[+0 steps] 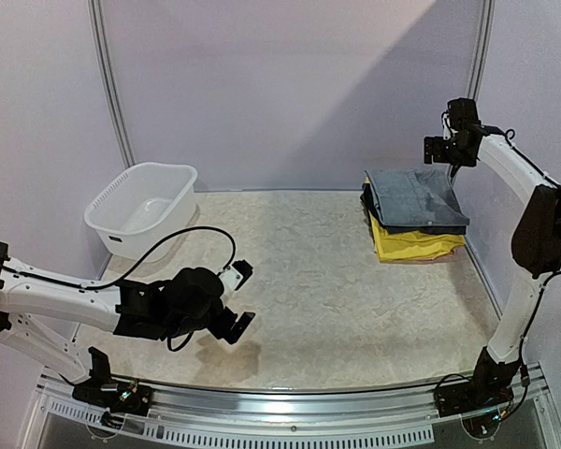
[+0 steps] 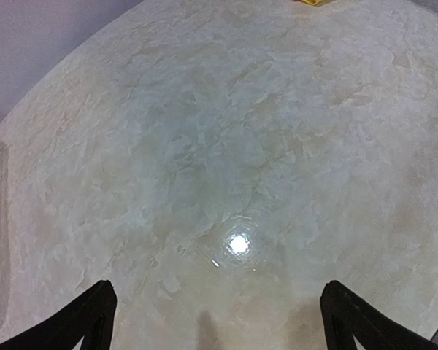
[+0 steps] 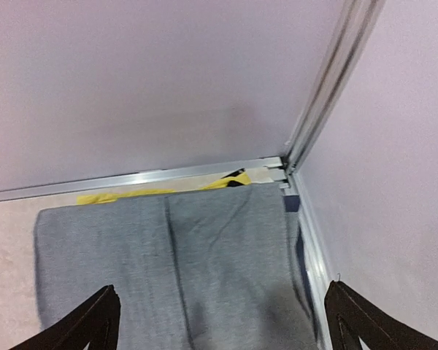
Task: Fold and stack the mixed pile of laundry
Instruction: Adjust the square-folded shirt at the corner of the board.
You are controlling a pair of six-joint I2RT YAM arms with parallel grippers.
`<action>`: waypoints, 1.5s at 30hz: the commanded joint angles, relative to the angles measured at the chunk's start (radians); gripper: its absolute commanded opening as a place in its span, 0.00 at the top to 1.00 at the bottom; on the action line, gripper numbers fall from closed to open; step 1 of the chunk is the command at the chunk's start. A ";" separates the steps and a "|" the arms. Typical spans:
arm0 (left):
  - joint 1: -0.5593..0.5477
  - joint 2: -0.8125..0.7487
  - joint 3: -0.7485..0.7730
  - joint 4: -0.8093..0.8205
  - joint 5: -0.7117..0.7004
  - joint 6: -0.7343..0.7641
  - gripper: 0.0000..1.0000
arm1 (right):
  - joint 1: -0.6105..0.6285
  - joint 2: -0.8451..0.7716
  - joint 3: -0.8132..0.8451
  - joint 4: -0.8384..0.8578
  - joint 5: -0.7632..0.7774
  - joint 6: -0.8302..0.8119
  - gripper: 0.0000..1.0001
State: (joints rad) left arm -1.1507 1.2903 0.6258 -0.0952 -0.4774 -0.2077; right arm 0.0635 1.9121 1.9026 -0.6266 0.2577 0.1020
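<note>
At the far right corner of the table [image 1: 309,271] you see the folded laundry stack [image 1: 421,223]. It has grey trousers [image 1: 416,198] on top, a dark navy layer [image 1: 366,198] showing at the left edge, and a yellow garment [image 1: 413,245] jutting out past the near edge. The stack's right edge runs just beside the side rail [image 3: 307,244] at the foot of the right wall. Its far edge lies near the back rail [image 3: 131,179], with a yellow strip showing between them. Your right gripper [image 3: 219,324] hangs above the grey top layer, its 2 fingers spread wide and clear of the cloth. Your left gripper [image 1: 240,299] hovers over the near left of the table, fingers likewise spread, with only tabletop between them. 1 white basin [image 1: 182,173] sits at the far left, well apart from the stack; a broad stretch of tabletop separates the 2.
</note>
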 commanded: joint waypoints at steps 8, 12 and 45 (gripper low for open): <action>0.017 -0.028 0.022 -0.013 0.026 -0.017 0.01 | 0.090 0.114 -0.064 0.175 -0.143 0.059 0.01; 0.017 -0.039 0.018 -0.018 0.024 -0.021 0.01 | 0.088 0.218 -0.025 0.210 -0.105 0.039 0.01; 0.035 -0.096 0.060 -0.071 -0.089 -0.006 0.00 | 0.177 -0.012 -0.012 0.084 -0.166 0.014 0.01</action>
State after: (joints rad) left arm -1.1381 1.2228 0.6487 -0.1387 -0.5365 -0.2279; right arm 0.1951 2.0083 1.9388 -0.5098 0.1467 0.1005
